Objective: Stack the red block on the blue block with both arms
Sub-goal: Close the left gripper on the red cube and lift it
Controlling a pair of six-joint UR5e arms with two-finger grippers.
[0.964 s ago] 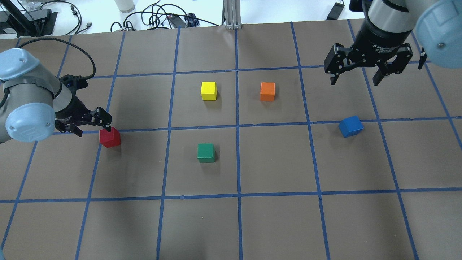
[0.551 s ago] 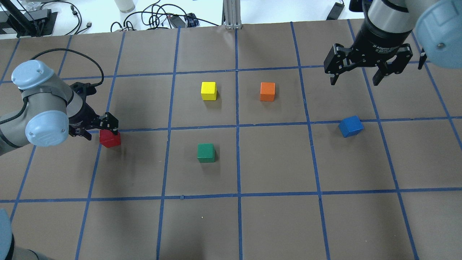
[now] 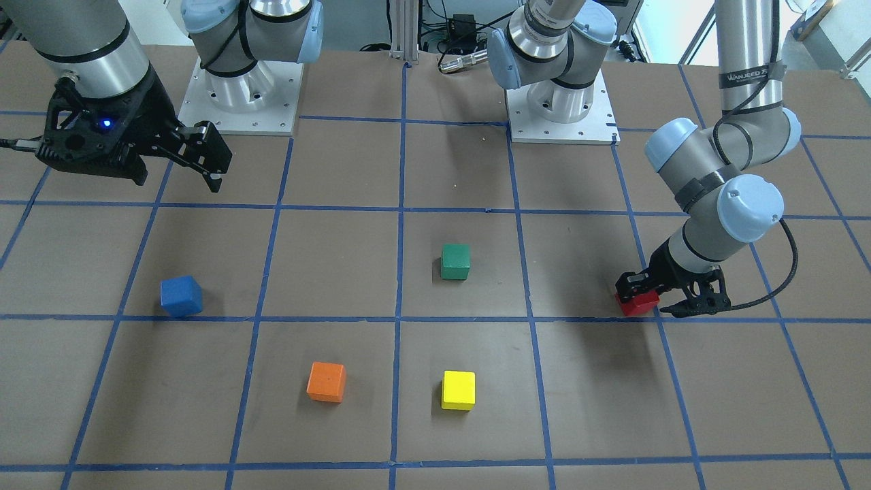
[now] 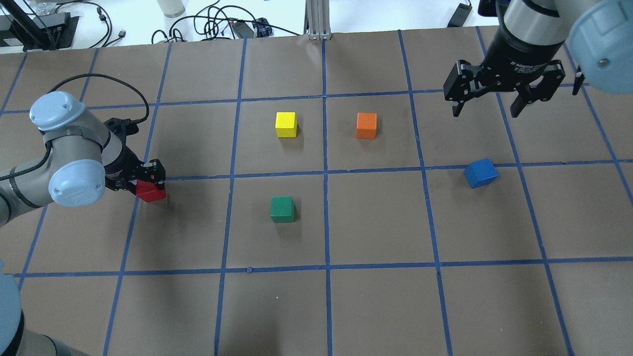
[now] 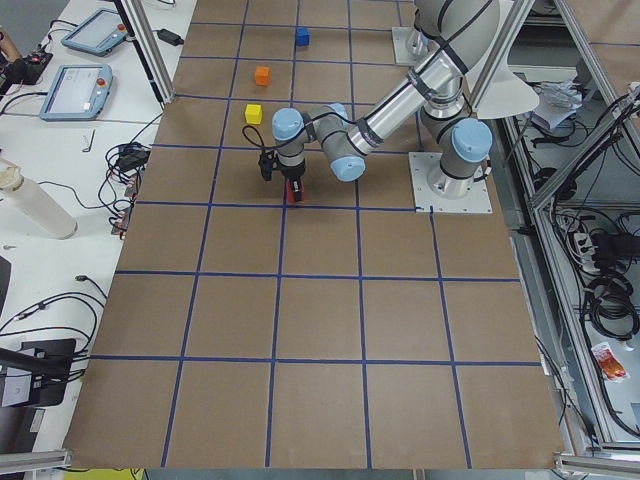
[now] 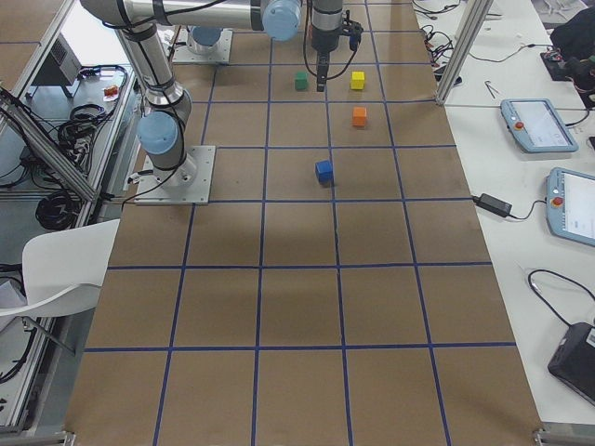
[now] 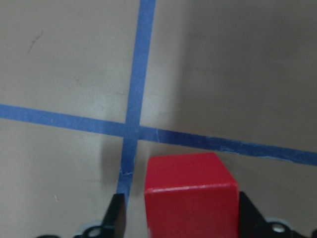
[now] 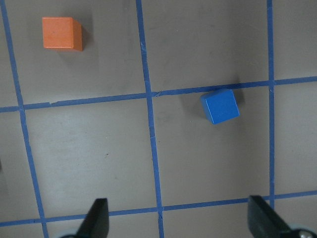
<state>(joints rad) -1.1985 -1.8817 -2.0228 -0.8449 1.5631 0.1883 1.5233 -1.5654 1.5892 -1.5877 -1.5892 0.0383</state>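
the counter (image 4: 376,306) is wide, and the left arm (image 4: 74,163), low at the overhead frame's left, is well apart from the right arm (image 4: 534,24) at its upper right. the right gripper (image 4: 485,111) hangs empty with jaws spread, up-frame of the blue block (image 4: 480,173), which lies skewed to the tape (image 4: 326,222) at mid-right. the left gripper (image 4: 138,179) has jaws spread around the red block (image 4: 152,193), which sits on the counter at mid-left, off-centre between them. closing could shove or twist it, i judge. whether the nearer jaw touches it, i cannot tell. from overhead the wrist hides part of the block.
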